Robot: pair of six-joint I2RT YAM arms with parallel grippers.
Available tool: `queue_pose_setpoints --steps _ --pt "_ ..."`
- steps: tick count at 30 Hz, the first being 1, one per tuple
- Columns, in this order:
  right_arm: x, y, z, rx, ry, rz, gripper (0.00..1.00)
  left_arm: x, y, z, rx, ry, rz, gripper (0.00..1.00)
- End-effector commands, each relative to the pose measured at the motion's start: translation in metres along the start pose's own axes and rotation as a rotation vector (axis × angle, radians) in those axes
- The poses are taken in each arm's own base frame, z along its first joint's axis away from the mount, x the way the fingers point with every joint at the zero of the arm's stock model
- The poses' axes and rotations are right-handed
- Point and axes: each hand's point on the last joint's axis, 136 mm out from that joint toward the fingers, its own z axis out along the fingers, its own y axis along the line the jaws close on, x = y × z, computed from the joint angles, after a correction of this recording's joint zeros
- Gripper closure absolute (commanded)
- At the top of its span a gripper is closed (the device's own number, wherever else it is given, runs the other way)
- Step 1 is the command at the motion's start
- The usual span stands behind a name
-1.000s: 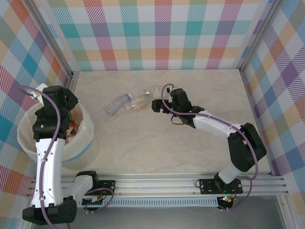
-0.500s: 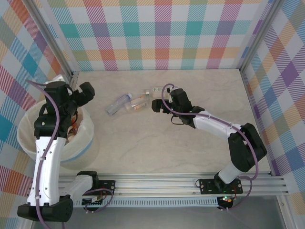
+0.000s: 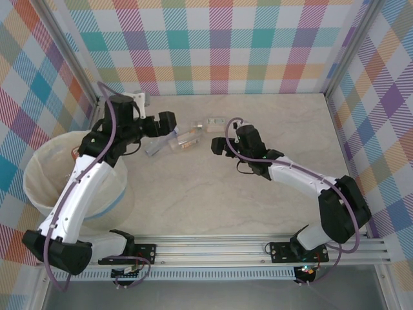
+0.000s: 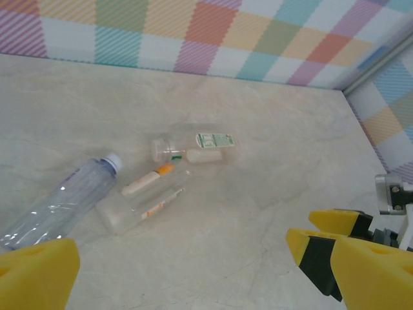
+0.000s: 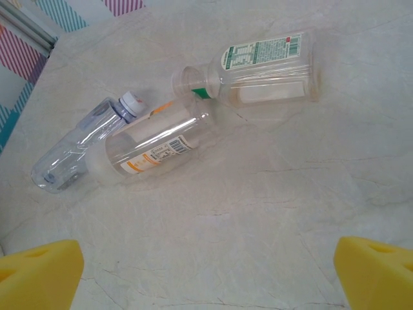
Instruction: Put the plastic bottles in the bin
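In the top view the bin [image 3: 31, 173] stands at the near left, about 8 o'clock from the three bottles lying on the counter [image 3: 213, 194]. The left claw [image 3: 169, 126] hangs over the 9 o'clock end of that cluster and the right claw [image 3: 218, 144] sits off its 4 o'clock side. Both gape wide with nothing between the fingers. From the left wrist, the blue bottle [image 4: 58, 203] lies closest, just past the left finger at about 10 o'clock from the claw's middle. Its long axis runs from 8 o'clock up to 2 o'clock, white cap at the far end. The orange bottle [image 4: 145, 205] lies just beside it at 11 o'clock, nearly parallel. The green bottle [image 4: 197, 147] is farthest, at 12 o'clock, lying crosswise from 9 to 3 – whether its neck touches the orange one's cap I cannot tell. My reading: the left arm is nearer the blue bottle – it would need to shift toward 10 o'clock and set its fingers across that slanted axis.
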Motion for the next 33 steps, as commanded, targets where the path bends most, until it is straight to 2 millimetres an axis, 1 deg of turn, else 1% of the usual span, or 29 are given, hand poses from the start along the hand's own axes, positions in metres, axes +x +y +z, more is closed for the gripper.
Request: queue_pose_setpoints --steps 1,5,10,13,15,16,19,22,26,29,33 --pt "-0.005 -0.002 -0.011 0.001 -0.034 -0.022 0.0 -0.007 -0.019 0.014 0.061 -0.005 0.044 0.0" --pt "-0.004 -0.005 -0.02 0.002 -0.048 -0.036 0.0 0.002 -0.016 0.043 0.065 0.038 0.029 0.0" --pt "-0.001 -0.017 -0.032 0.041 -0.074 -0.039 0.0 0.018 0.011 0.087 -0.057 0.098 -0.021 0.0" --pt "0.0 -0.022 -0.038 0.055 -0.086 -0.04 0.0 0.027 0.017 0.108 -0.07 0.133 -0.039 0.0" --pt "0.001 -0.024 -0.04 0.061 -0.09 -0.041 0.0 0.033 0.024 0.123 -0.094 0.147 -0.041 0.0" --pt "0.0 -0.024 -0.042 0.063 -0.095 -0.043 0.0 0.037 0.031 0.13 -0.12 0.153 -0.042 0.0" --pt "-0.001 -0.024 -0.044 0.065 -0.097 -0.046 0.0 0.045 0.065 0.148 -0.227 0.186 -0.122 0.0" --pt "-0.001 -0.025 -0.048 0.07 -0.096 -0.05 0.0 0.05 0.092 0.161 -0.239 0.21 -0.235 0.0" --pt "0.0 -0.028 -0.05 0.078 -0.105 -0.041 0.0 0.056 0.124 0.175 -0.275 0.212 -0.29 0.0" --pt "-0.001 -0.027 -0.052 0.074 -0.107 -0.036 0.0 0.063 0.151 0.187 -0.33 0.234 -0.288 0.0" --pt "-0.004 -0.026 -0.056 0.076 -0.114 -0.033 0.0 0.071 0.182 0.202 -0.406 0.247 -0.223 0.0"
